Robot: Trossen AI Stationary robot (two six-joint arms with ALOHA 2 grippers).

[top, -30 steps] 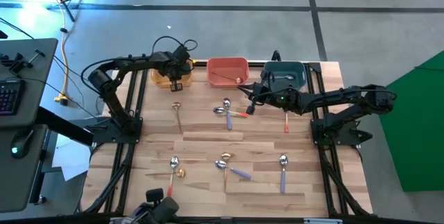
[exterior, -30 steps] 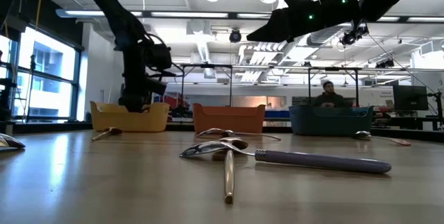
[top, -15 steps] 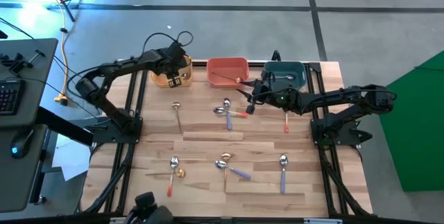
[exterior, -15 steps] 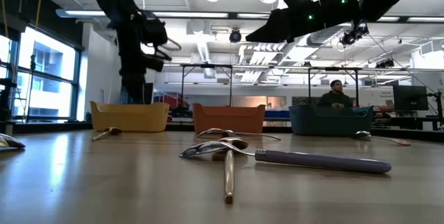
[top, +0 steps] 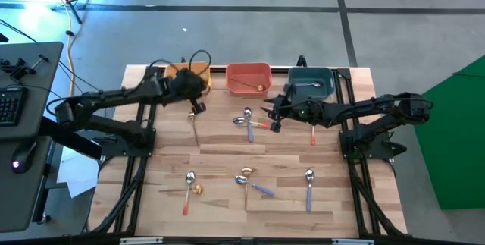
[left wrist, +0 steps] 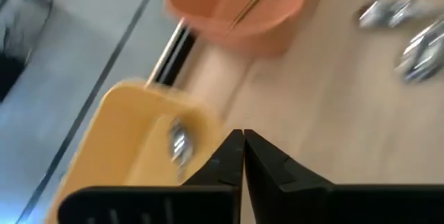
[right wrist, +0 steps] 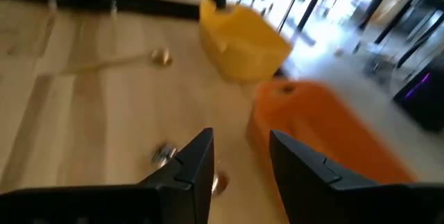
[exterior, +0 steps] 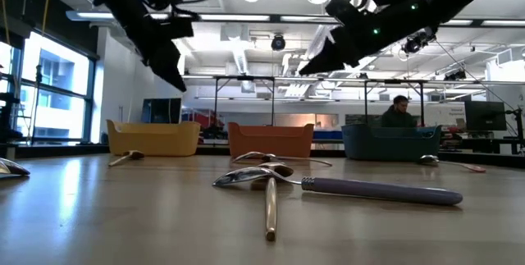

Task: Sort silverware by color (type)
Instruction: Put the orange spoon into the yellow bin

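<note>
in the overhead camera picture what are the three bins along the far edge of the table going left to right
Yellow square bin → red-orange square bin, with a spoon in it → teal square bin, also holding a spoon.

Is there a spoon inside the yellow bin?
Yes, the left wrist view shows a silver spoon lying inside the yellow bin.

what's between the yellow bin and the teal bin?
The red bin sits between the yellow bin and the teal bin, with a gold spoon lying in it. The high view shows the row.
</note>
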